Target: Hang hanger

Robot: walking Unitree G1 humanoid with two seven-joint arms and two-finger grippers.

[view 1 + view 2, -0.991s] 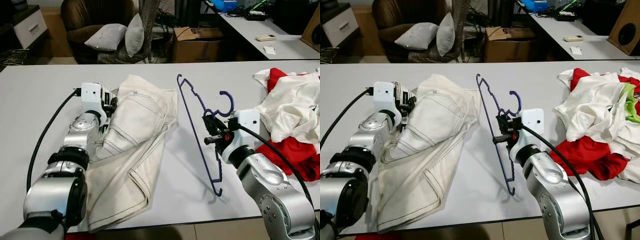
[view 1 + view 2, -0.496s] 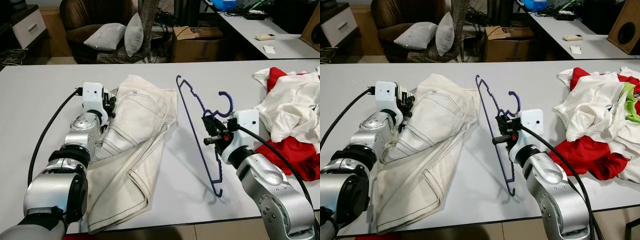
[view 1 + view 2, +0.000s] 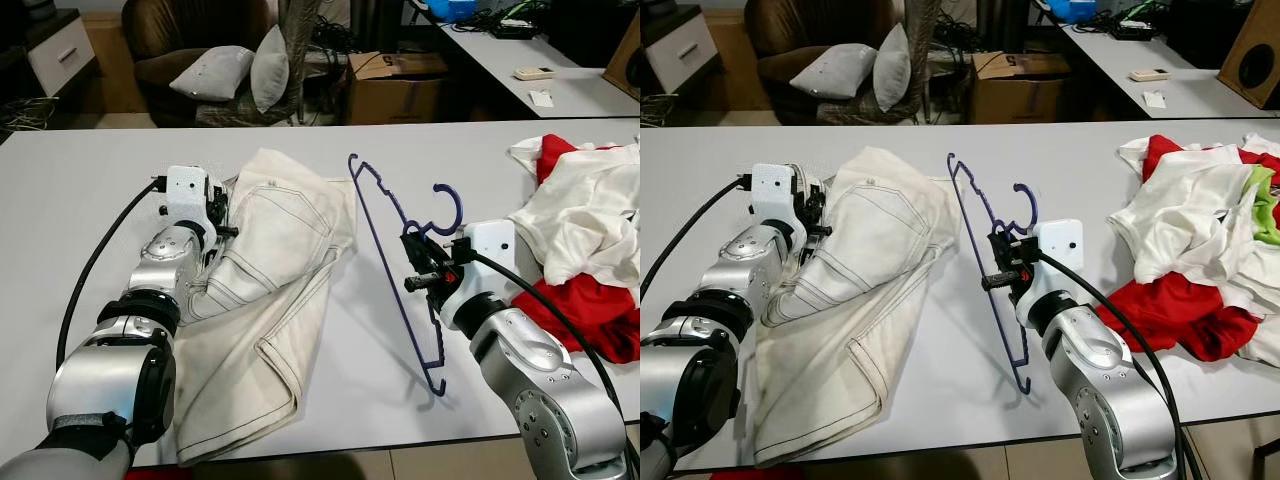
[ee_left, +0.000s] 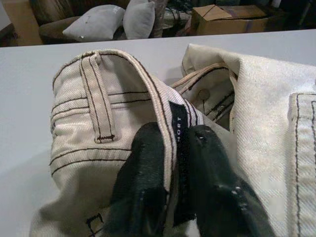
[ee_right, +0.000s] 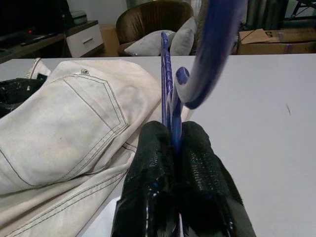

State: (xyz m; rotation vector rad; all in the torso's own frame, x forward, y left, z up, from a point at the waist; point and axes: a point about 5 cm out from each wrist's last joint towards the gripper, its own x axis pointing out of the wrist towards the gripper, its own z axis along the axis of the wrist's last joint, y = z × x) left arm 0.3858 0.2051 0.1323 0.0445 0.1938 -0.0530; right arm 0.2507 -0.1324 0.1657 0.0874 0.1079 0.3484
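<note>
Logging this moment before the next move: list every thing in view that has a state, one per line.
Left pincer: shut on the waistband of the cream trousers.
Right pincer: shut on the blue hanger.
Blue hanger: held on edge, lower end on the table.
Cream trousers: crumpled flat, off the hanger.
Clothes pile: heaped, untouched.
Cardboard box: flaps open.
</note>
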